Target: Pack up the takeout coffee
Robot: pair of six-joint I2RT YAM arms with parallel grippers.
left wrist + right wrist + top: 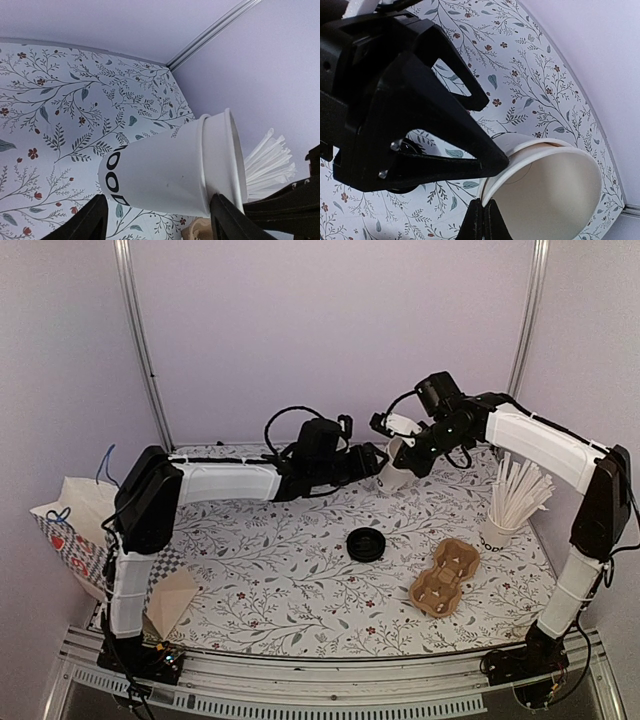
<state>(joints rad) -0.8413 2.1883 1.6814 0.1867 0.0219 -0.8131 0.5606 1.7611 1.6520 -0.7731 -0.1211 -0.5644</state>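
— While both arms meet above the far side of the bench (280, 570), where is the takeout coffee cup (160, 175)?

— Not on the bench at all. It hangs in the air, right of the middle and toward the far edge. It is tipped on its side, base toward the left arm and mouth toward the right one. Dark lettering shows near its base.

— Is it alone up there?

— No. A white inner cup (545, 195) is nested in it, and that cup's rim sticks out past the outer rim.

— How does the left gripper (157, 200) stand?

— Spread wide astride the lettered cup, with one of its black fingers (85, 222) at either side. Whether they touch the paper, I cannot tell.

— And the right gripper (482, 216)?

— Pressed together, pinching the protruding rim of the inner cup.

— Where is the lid?

— The black lid (366, 544) lies flat near the middle of the bench, well apart from the cup and from both grippers.

— What else is there?

— A cardboard carrier (445, 577) lies toward the near right corner, near the lid. A white cup of sticks (497, 532) stands by the right edge. A paper bag (70, 520) stands past the left edge, and a folded brown paper (172, 600) lies at the near left corner.
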